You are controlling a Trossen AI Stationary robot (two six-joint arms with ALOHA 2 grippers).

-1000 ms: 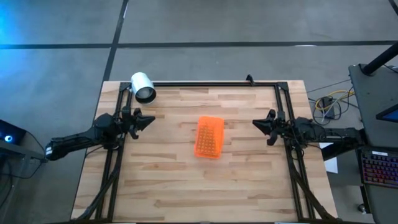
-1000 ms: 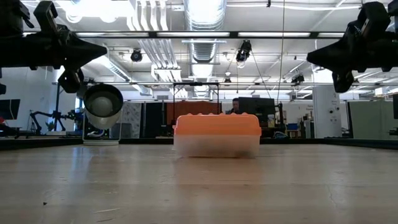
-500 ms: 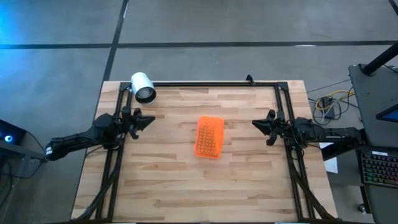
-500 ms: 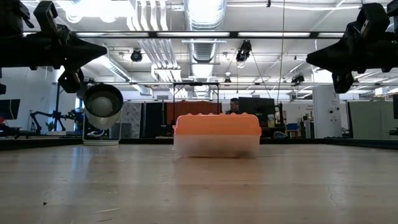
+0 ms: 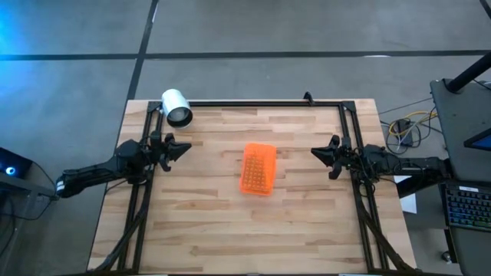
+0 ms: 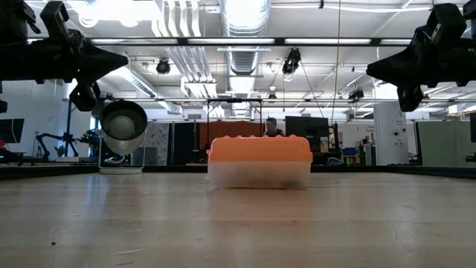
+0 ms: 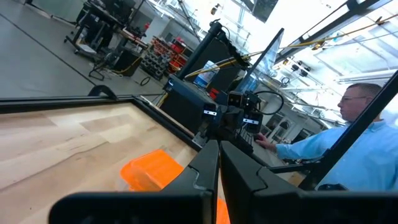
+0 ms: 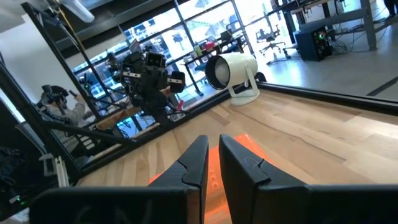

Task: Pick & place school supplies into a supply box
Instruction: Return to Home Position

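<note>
The supply box (image 5: 258, 169) is a clear plastic box with a bright orange lid, closed, resting on its base at the middle of the table; it also shows in the low view (image 6: 259, 160) and in both wrist views (image 7: 149, 171) (image 8: 245, 144). No pens, pencils, markers or scissors show in any view. My left gripper (image 5: 186, 148) (image 7: 219, 146) hangs shut above the table's left side, pointing toward the box. My right gripper (image 5: 313, 151) (image 8: 213, 142) hangs shut above the right side, also pointing at the box. Both are well clear of the box.
A white cylinder (image 5: 176, 107) (image 6: 123, 123) lies at the table's far left corner, its open end facing the table. A black frame rail (image 5: 261, 103) runs along the far edge and both sides. People show beyond the table (image 7: 367, 143) (image 8: 59, 102).
</note>
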